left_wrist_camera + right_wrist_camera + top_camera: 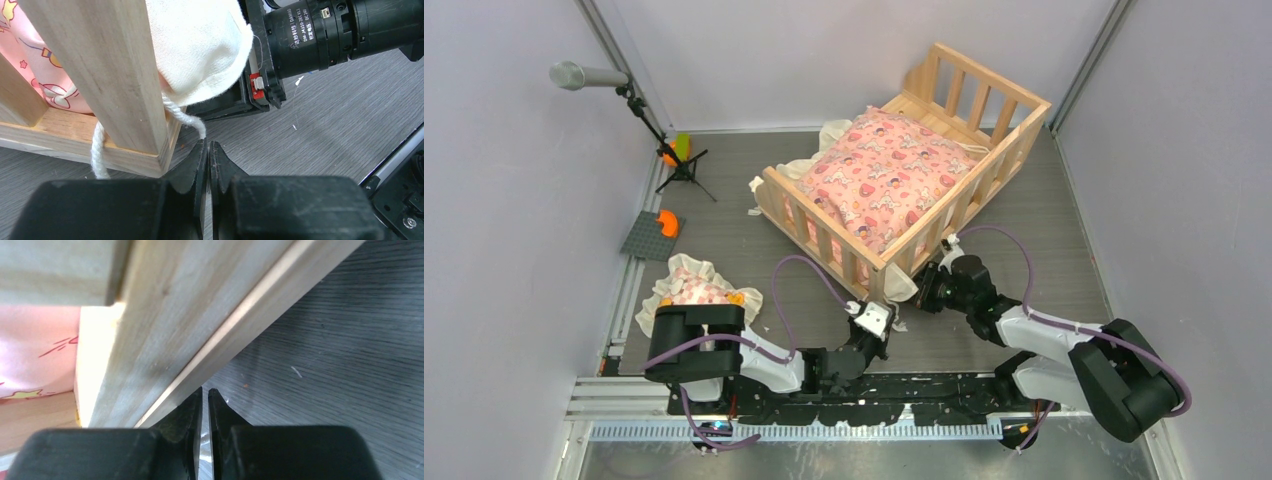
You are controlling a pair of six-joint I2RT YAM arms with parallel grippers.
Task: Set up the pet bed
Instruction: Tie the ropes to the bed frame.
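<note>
The pet bed (1009, 95) of pale wood stands at an angle at the back middle, with the pink frilled cushion (884, 175) lying in it. The small frilled pillow (689, 290) lies on the table at the left. My left gripper (890, 312) is shut at the bed's near corner post (115, 75). In the left wrist view a white cord (185, 117) from the cushion's cream frill (200, 45) reaches the left gripper (208, 145) tips; I cannot tell if it is pinched. My right gripper (917, 290) is shut and empty beside the bed's bottom rail (190, 315), low over the table (205, 392).
A microphone on a tripod (684, 170) stands at the back left, next to an orange and green object (674, 150). A grey baseplate (646, 238) with an orange piece lies at the left edge. Walls close in on both sides.
</note>
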